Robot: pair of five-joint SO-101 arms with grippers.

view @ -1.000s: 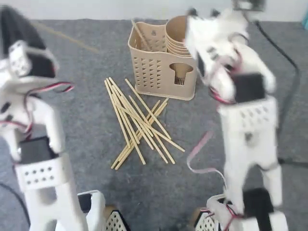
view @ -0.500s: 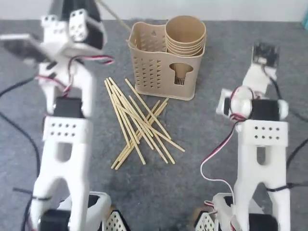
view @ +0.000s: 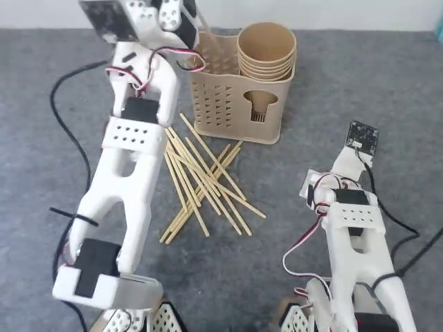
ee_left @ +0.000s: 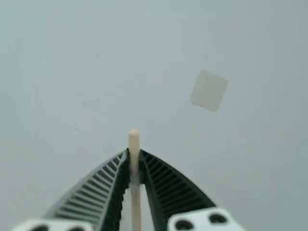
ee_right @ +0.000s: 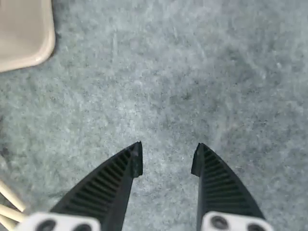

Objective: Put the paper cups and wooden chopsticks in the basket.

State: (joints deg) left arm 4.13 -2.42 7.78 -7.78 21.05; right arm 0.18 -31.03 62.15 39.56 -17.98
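Note:
A beige perforated basket [view: 232, 97] stands at the back of the grey carpet, with a stack of paper cups [view: 266, 48] in its right compartment. Several wooden chopsticks [view: 201, 176] lie fanned out on the carpet in front of it. My left arm [view: 135, 131] stretches up to the basket's left rim. Its gripper [ee_left: 134, 153] is shut on one chopstick [ee_left: 134, 137], pointing at a pale wall. My right gripper [ee_right: 167, 159] stands open and empty just above bare carpet, with the basket's corner [ee_right: 24, 33] and a few chopstick ends [ee_right: 7, 207] at the edges of its view.
The right arm [view: 349, 214] sits folded back at the near right, well apart from the pile. Black cables [view: 69, 104] trail on the carpet left of the left arm. Open carpet lies right of the basket.
The left arm swung from the left side up to the basket's left rim with a chopstick in its gripper. The right arm came down to just above the carpet at the near right.

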